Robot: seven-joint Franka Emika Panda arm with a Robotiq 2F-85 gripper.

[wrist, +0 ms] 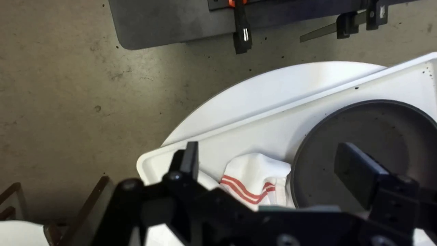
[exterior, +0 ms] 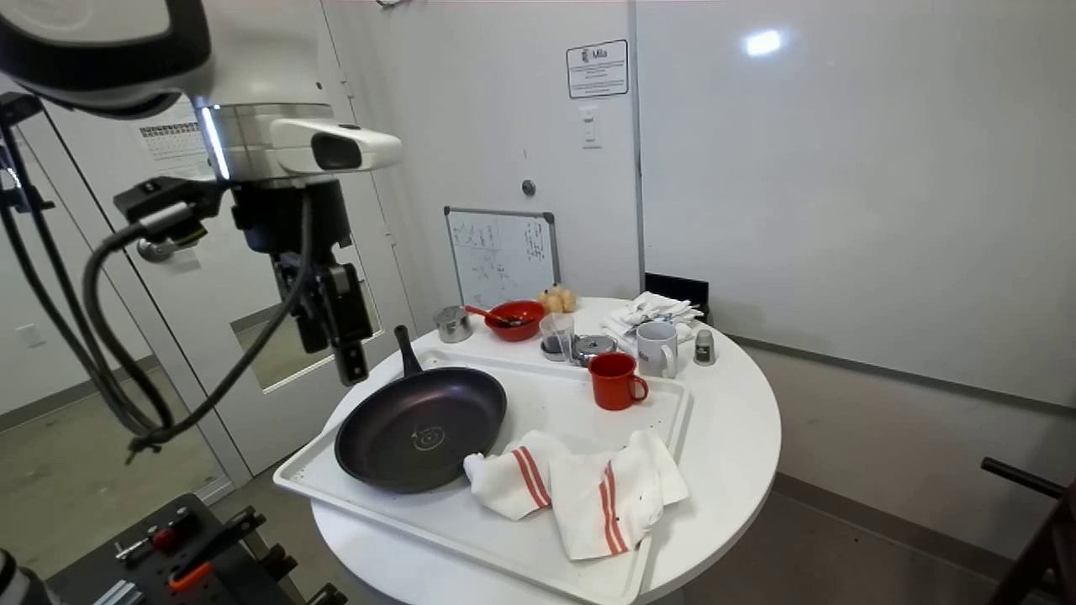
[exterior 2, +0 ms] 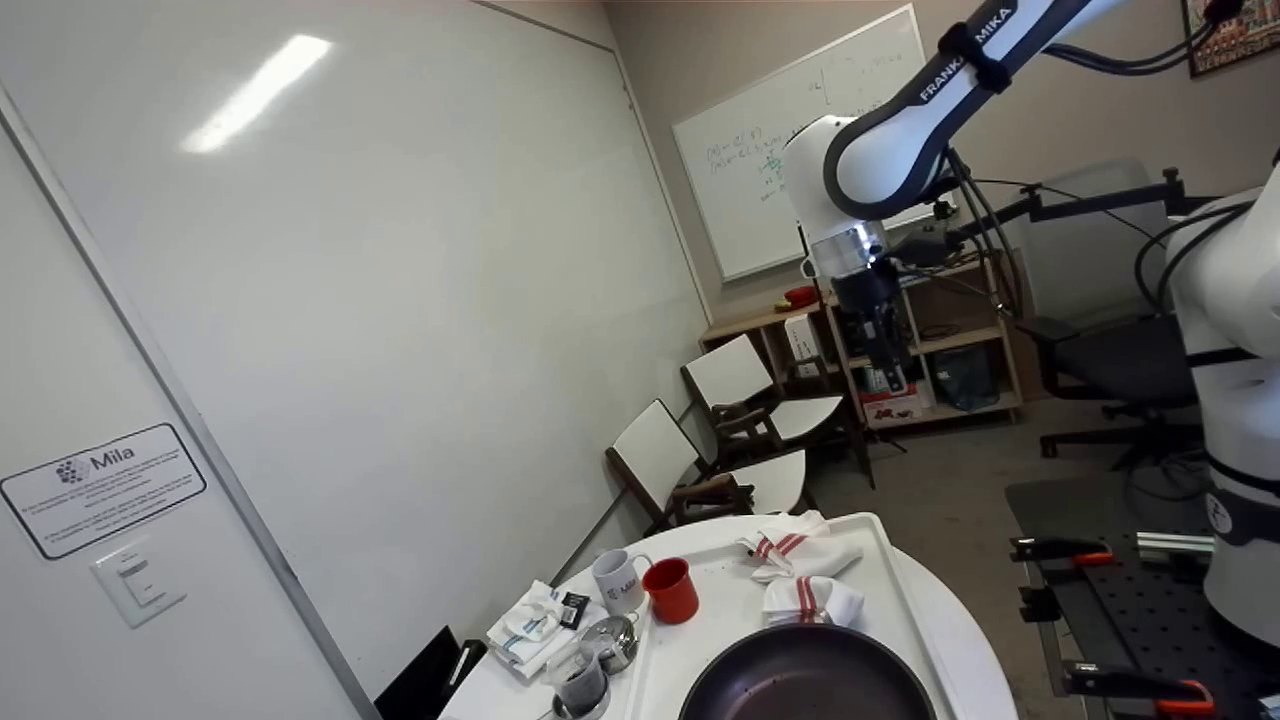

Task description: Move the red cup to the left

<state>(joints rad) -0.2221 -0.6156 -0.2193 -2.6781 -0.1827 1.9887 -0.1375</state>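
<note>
The small red cup stands upright near the edge of the white tray, just beside a pale mug. Its handle points to the right in that exterior view. The red cup also shows in an exterior view, partly in front of the mug. It is out of the wrist view. My gripper hangs in the air, well above the table and apart from the cup. In the wrist view the gripper has its two fingers wide apart with nothing between them.
A black frying pan and white towels with red stripes lie on the tray. Behind it stand a red bowl, a clear cup, metal pots, a small shaker and folded cloths.
</note>
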